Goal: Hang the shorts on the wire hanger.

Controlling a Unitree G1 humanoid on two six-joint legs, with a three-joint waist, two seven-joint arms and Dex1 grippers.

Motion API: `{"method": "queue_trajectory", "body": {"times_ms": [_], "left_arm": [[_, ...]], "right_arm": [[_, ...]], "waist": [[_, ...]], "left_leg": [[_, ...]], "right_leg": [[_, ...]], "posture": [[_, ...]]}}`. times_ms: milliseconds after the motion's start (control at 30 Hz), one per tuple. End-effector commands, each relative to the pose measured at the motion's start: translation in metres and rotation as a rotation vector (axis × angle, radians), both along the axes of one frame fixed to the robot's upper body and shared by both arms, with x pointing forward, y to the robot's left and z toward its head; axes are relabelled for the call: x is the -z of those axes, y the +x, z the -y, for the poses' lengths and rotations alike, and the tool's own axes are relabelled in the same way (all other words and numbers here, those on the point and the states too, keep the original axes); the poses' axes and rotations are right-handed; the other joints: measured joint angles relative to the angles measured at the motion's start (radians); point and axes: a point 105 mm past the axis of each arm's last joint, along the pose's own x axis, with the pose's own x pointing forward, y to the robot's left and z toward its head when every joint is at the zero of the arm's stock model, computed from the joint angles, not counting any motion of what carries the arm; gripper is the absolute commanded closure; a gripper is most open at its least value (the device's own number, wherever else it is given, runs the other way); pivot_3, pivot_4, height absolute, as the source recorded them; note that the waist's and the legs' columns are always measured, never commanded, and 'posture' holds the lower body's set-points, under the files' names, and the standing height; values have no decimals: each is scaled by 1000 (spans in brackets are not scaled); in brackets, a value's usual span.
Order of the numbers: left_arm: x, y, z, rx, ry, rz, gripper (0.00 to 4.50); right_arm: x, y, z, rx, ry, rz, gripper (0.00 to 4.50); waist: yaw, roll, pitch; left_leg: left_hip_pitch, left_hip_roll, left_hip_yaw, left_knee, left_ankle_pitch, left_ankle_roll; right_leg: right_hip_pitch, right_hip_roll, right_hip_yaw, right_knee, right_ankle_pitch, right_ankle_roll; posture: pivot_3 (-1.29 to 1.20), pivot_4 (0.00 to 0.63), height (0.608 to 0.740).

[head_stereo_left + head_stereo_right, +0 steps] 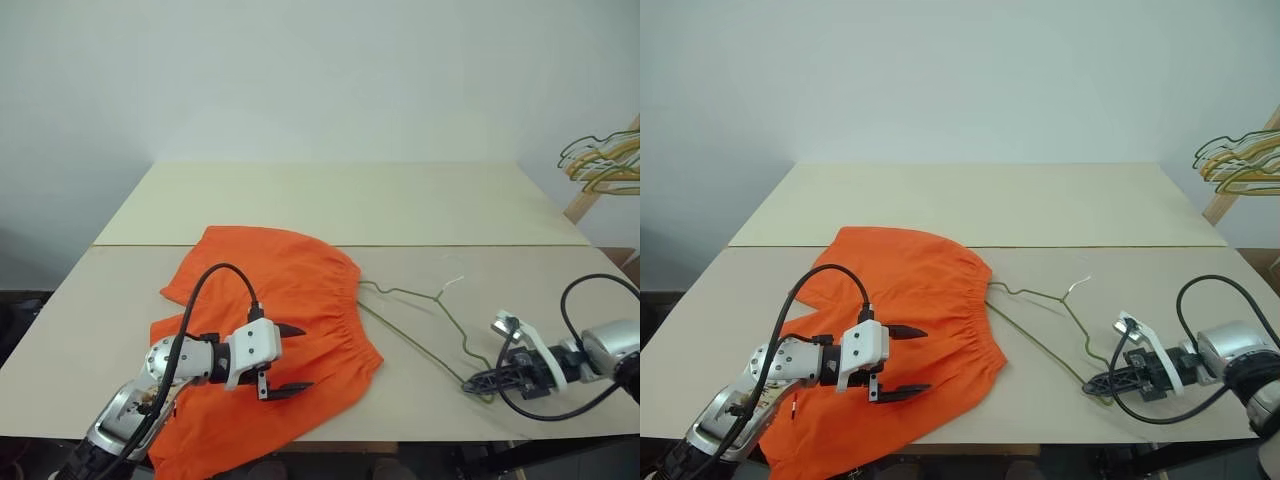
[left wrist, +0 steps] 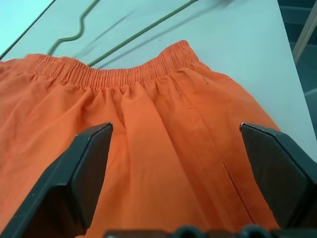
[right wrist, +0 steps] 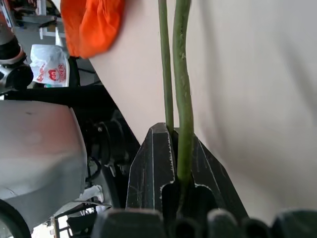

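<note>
From my head, looking down, I see the shorts (image 1: 270,320) lying flat on the worktop (image 1: 330,200), close to the near edge. The wire hanger (image 1: 420,320) lies just beside them, and its far end touches the waistband. My left gripper (image 1: 290,358) hangs just over the orange cloth with its jaws spread wide and nothing in them. My left arm comes in from the near left and bends toward the middle, tipped down a bit. My right gripper (image 1: 478,382) is low at the near right edge, and its jaws are pressed together on the hanger's near corner. That arm reaches in from the right and points left. Some yellow and green hangers (image 1: 600,160) hang far off at the right.

From my left wrist, I see my two black fingers (image 2: 74,183) far apart with the waistband past them and the thin wire beyond it.

From my right wrist, the jaws pinch the green wire, which runs away toward the orange cloth.

What could go wrong? I think the wire is thin and slippy, so it could twist or slide out when I lift it. The cloth is soft, so I could grab both layers and shut the opening. The shorts sit near the edge, so a pull could drag them off.
</note>
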Motion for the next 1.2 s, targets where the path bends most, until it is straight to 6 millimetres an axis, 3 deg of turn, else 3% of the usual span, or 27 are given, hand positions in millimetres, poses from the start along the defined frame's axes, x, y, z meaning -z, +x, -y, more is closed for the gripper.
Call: {"method": "queue_trajectory", "body": {"times_ms": [33,200,500,800,967,1200], "left_arm": [[-8,-1,4,23,-7,44,33],[-9,1,6,32,-8,47,33],[-8,2,5,34,-1,51,33],[-7,0,6,28,-6,51,33],[-7,0,5,20,-7,51,33],[-7,-1,6,17,-10,51,33]], "right_arm": [[-18,-1,-12,-56,106,32,4500],[-14,-1,-25,-94,133,0,4500],[2,29,-32,-27,75,-19,4500],[-1,27,-48,-141,83,-11,4500],[-7,48,-55,-63,110,1,4500],[-9,51,-67,-79,132,-10,4500]], "waist": [[-7,0,0],[-10,0,-1],[-12,-6,-6],[-11,-8,-7],[-14,-8,-7],[-11,-7,-7]], "left_leg": [[0,0,0,0,0,0],[1,0,0,0,0,0],[1,0,0,0,0,0],[1,0,0,0,0,0],[1,1,0,0,0,0],[1,0,-1,0,0,0]], "right_leg": [[0,0,0,0,0,0],[1,0,0,0,0,0],[1,0,0,0,0,-1],[1,0,-1,0,0,-1],[1,1,0,1,0,-1],[0,1,-1,1,0,-1]], "posture": [[53,0,740],[46,0,740],[55,0,740],[73,0,740],[74,0,740],[74,0,740]]}}
